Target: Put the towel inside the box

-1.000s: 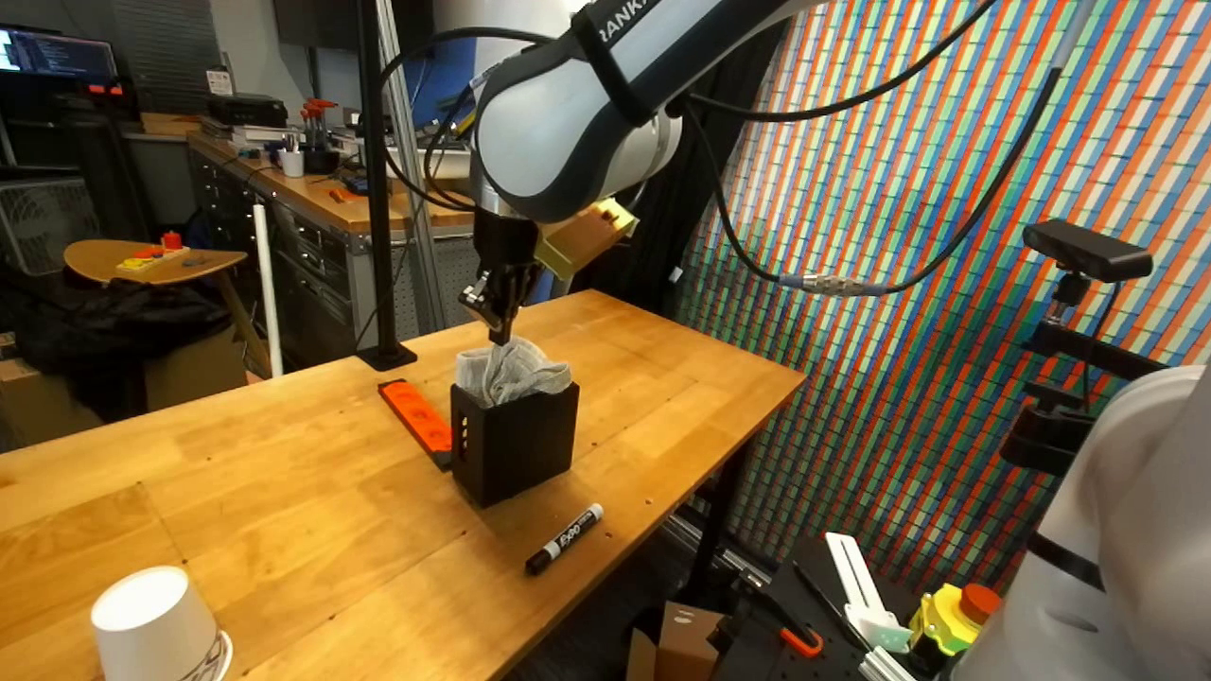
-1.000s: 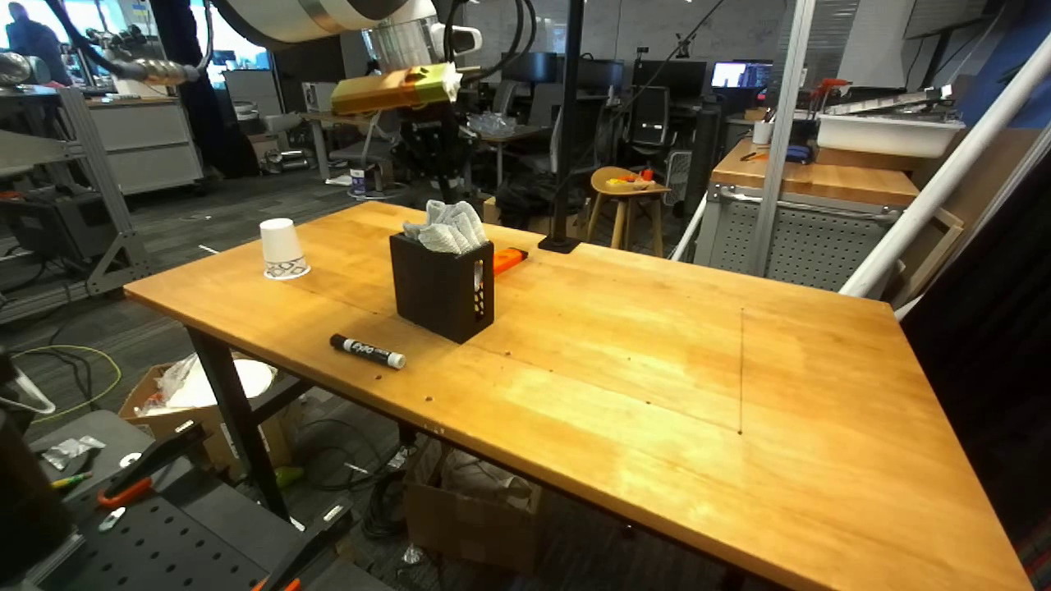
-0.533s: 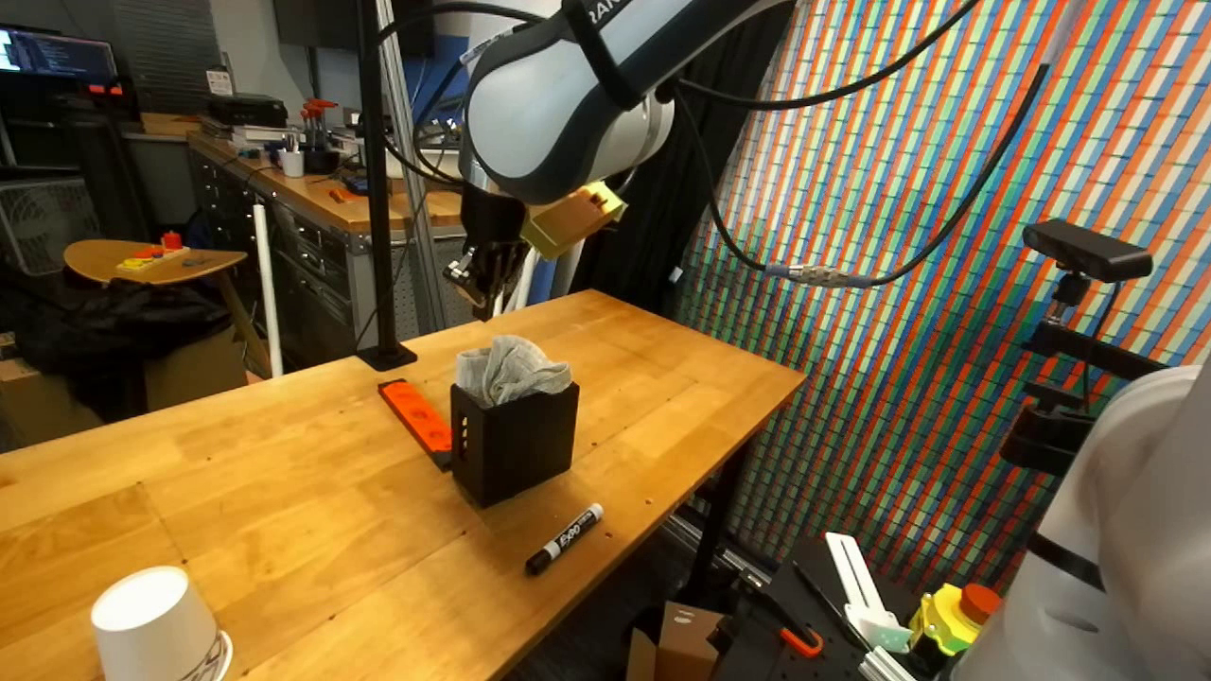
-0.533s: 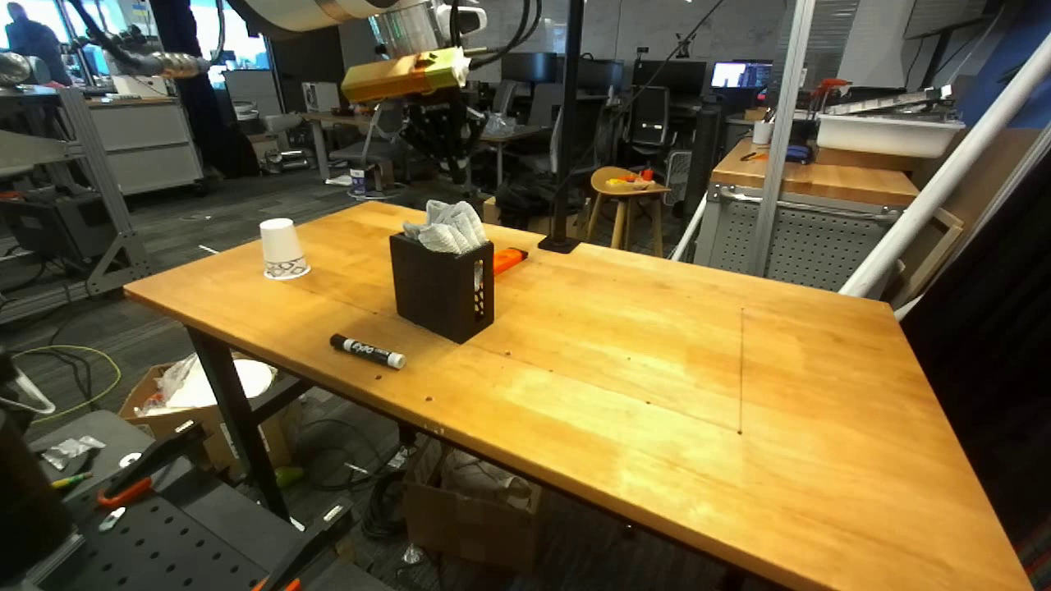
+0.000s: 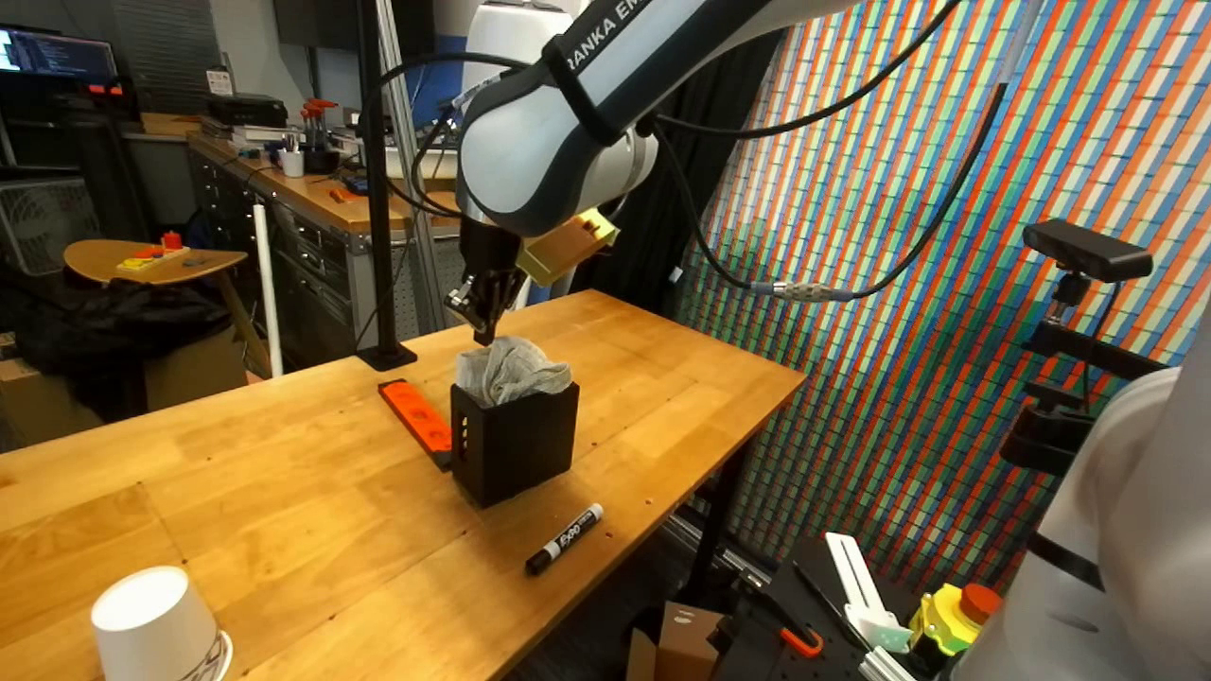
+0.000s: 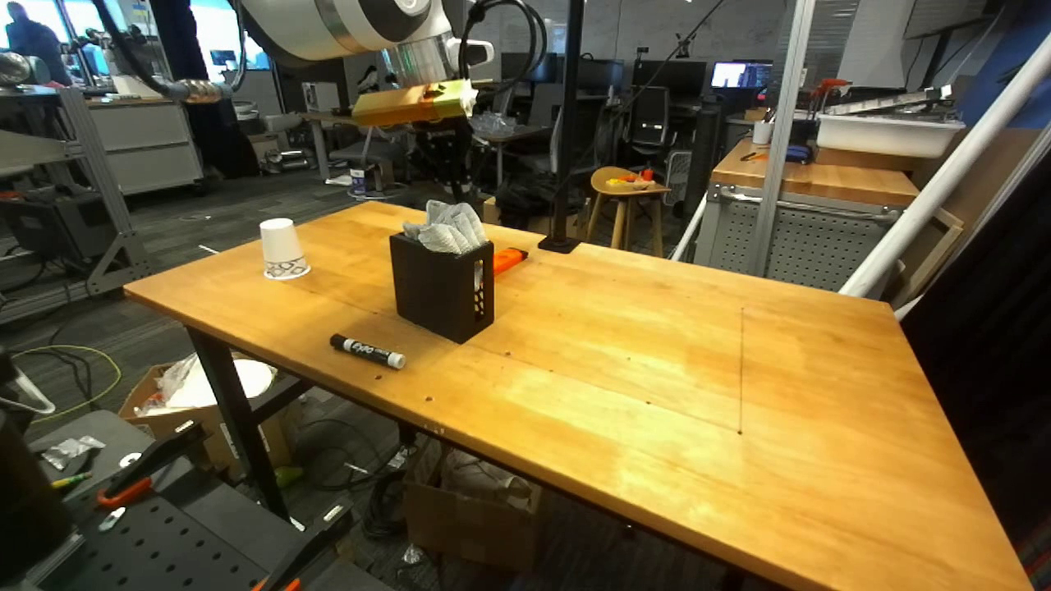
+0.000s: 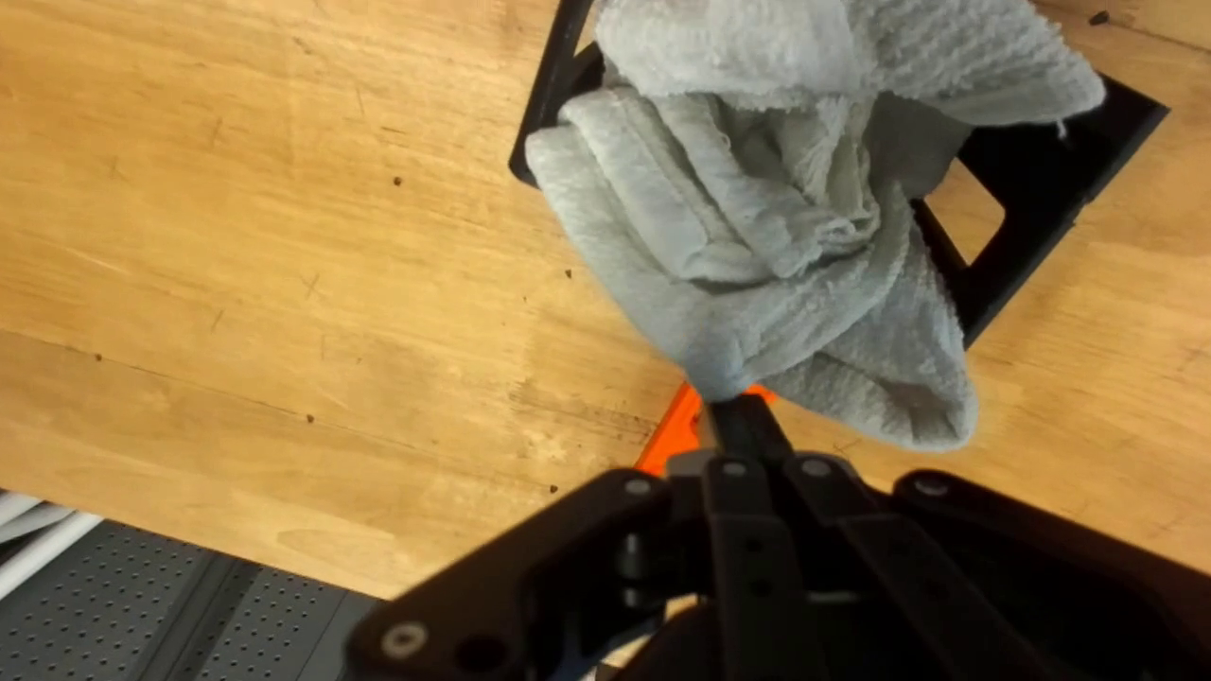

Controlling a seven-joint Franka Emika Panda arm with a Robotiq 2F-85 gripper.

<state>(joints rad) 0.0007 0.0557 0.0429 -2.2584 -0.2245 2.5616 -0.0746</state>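
Wrist view: the towel [image 7: 757,208] sits bunched in the mouth of the box [image 7: 1055,175], one fold narrowing to a point toward the gripper [image 7: 745,424], a corner reaching to the right, and a broader flap extending past the rim at lower right. (With so much crumple, I cannot name a true long axis.) In both exterior views its folds stand upward above the rim; the part that shows is wider than tall, spanning the opening from side to side. The box stands upright on the surface [image 6: 640,336].

Near the top of the cloth, the gripper is narrow, its two sides together; whether the tip brushes the towel, I cannot tell. Just beside the box lies an orange-red block [image 5: 416,416]. On the opposite side, near, lies a marker [image 5: 565,539]; well apart, a white paper cup [image 6: 282,246] stands upside down.
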